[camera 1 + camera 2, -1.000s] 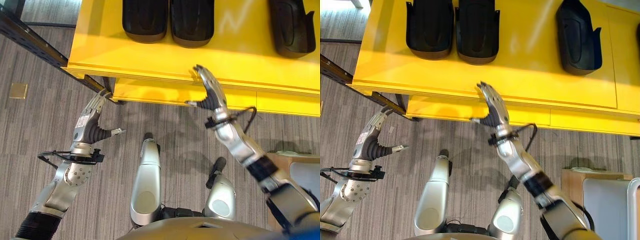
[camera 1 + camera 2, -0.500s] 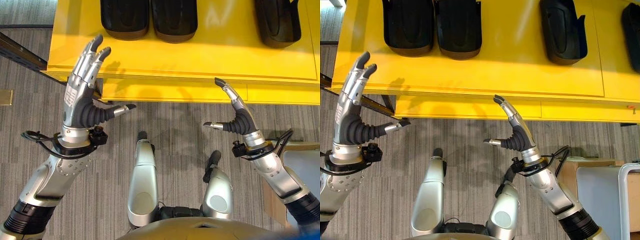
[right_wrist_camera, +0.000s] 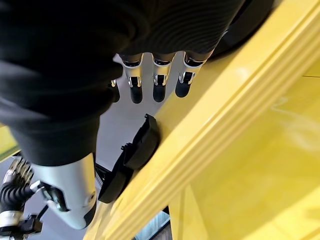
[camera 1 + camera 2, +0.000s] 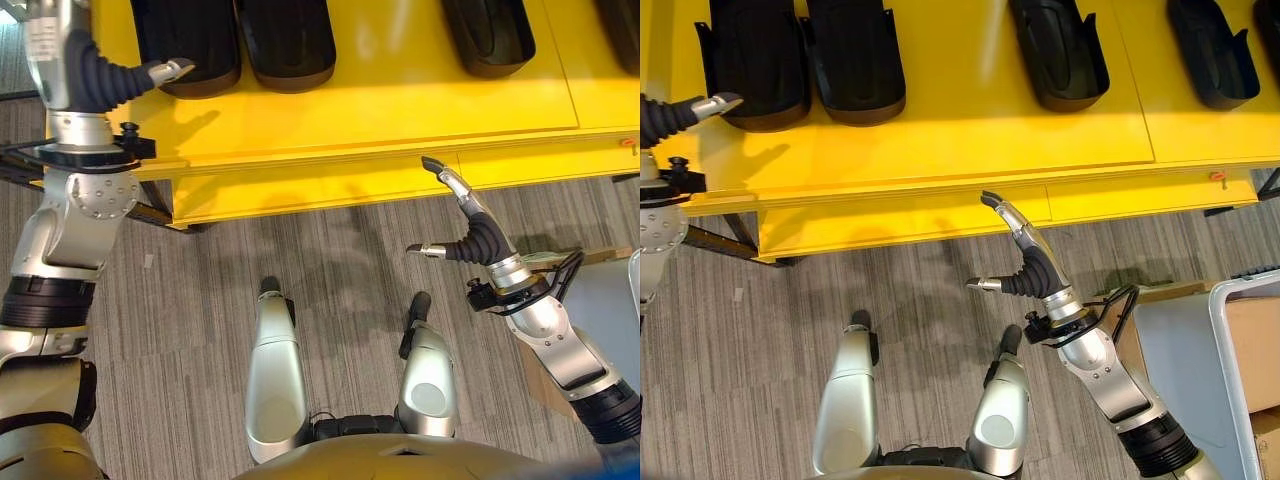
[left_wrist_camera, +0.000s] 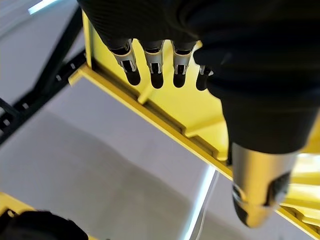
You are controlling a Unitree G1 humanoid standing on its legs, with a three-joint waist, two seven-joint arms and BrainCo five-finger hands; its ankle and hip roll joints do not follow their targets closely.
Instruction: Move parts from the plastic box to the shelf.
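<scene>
- The black parts (image 4: 1058,52) lie in a row on the yellow shelf (image 4: 940,130), their long axes running away from the robot; none is in either robot hand.
- The left robot hand (image 4: 95,70) is raised at the shelf's left end, fingers straight and empty, its thumb just beside the leftmost part (image 4: 190,45).
- The right robot hand (image 4: 1025,262) hangs below the shelf's front edge, open and empty, fingertips pointing up towards the edge.
- The grey box (image 4: 1240,370) shows at the robot's lower right, past the right forearm; its contents cannot be made out.
- Judged from this, the right robot hand is much the nearer to the box, so the next pick probably means turning right and down, away from the shelf.
</scene>
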